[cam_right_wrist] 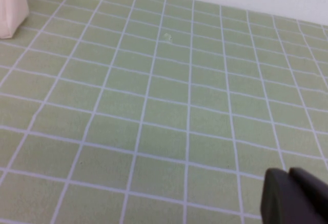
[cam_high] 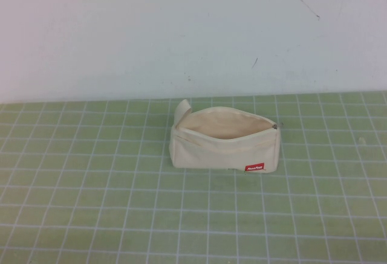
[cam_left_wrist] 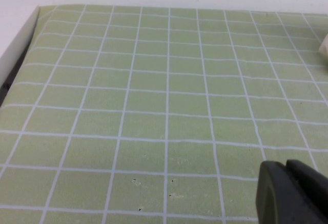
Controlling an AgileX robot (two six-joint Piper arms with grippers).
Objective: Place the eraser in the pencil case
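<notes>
The pencil case (cam_high: 225, 142) is a cream-white pouch with a red label (cam_high: 254, 167). It stands on the green grid mat in the middle of the high view, its zip mouth open upward. No eraser shows in any view. Neither arm shows in the high view. My left gripper (cam_left_wrist: 288, 170) is shut and empty over bare mat, and an edge of the pencil case (cam_left_wrist: 324, 47) shows far off. My right gripper (cam_right_wrist: 289, 175) is shut and empty over bare mat, with a corner of the pencil case (cam_right_wrist: 11, 6) far off.
The green grid mat (cam_high: 91, 191) covers the table up to a white wall (cam_high: 193, 34) behind it. The mat's edge and a pale border (cam_left_wrist: 18, 49) show in the left wrist view.
</notes>
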